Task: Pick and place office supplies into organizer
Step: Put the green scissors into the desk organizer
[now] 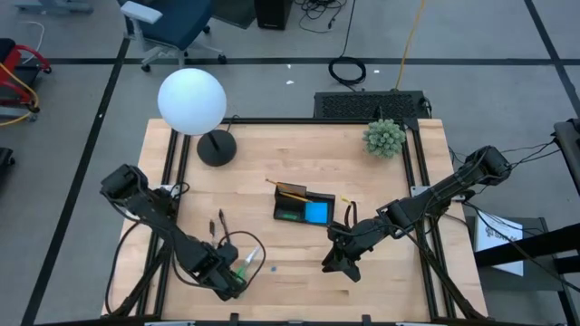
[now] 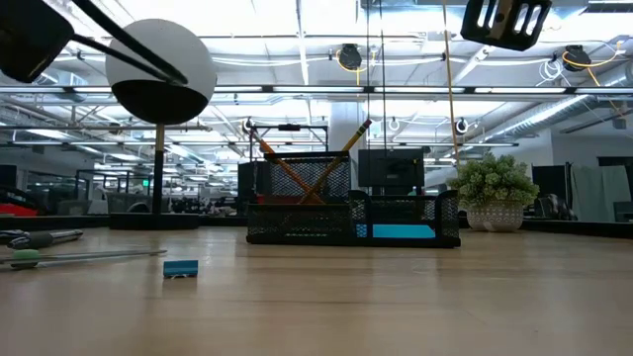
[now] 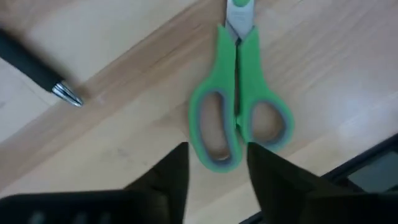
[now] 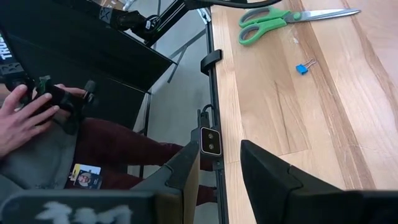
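Here, green plastic-handled scissors (image 3: 239, 106) lie flat on pale wooden table (image 1: 299, 167) near its front left edge, just ahead of left gripper (image 3: 217, 163); fingers spread, empty, astride one handle loop; blades run straight away from it; left arm nearer; right gripper (image 4: 219, 163) parted, empty, front right; black mesh organizer (image 1: 304, 206) mid-table

Overhead, the high view stares straight down on the whole table (image 1: 299, 172), while the low view sits at tabletop height, facing level across to the organizer (image 2: 353, 213) — both catch it. The left wrist view hangs close above the scissors (image 3: 238, 106); the right wrist view looks along the table's edge — same scissors, farther off.
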### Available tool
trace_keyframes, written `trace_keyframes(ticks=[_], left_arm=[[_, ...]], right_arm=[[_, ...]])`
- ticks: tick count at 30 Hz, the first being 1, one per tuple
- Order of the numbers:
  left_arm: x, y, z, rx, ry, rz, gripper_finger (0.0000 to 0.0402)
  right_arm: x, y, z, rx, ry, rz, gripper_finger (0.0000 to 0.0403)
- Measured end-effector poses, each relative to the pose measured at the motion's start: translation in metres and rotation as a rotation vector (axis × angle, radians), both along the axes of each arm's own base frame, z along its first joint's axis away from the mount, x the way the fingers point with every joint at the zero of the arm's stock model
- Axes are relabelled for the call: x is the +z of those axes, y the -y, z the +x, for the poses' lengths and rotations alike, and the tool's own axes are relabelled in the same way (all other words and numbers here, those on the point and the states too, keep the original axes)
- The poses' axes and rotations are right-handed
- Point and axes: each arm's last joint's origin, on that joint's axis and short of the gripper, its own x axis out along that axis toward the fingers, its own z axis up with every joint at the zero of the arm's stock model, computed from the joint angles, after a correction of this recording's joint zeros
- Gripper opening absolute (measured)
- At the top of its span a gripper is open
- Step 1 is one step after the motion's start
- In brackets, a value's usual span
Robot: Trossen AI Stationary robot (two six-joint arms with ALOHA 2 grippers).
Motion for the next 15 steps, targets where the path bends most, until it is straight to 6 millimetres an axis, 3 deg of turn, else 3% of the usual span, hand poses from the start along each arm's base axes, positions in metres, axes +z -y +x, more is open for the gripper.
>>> trace_keyframes(ticks=[7, 15], left_arm=[[-0.007, -0.001, 0.003, 0.089, -0.032, 0.025, 0.0234], [-0.025, 0.006, 0.008, 0.07, -0.076, -0.006, 0.0227]], right_arm=[[0.0, 0.0, 0.0, 0.0, 0.0, 0.0, 0.0105], [0.0, 0.0, 0.0, 0.0, 0.001, 0.0, 0.0105]])
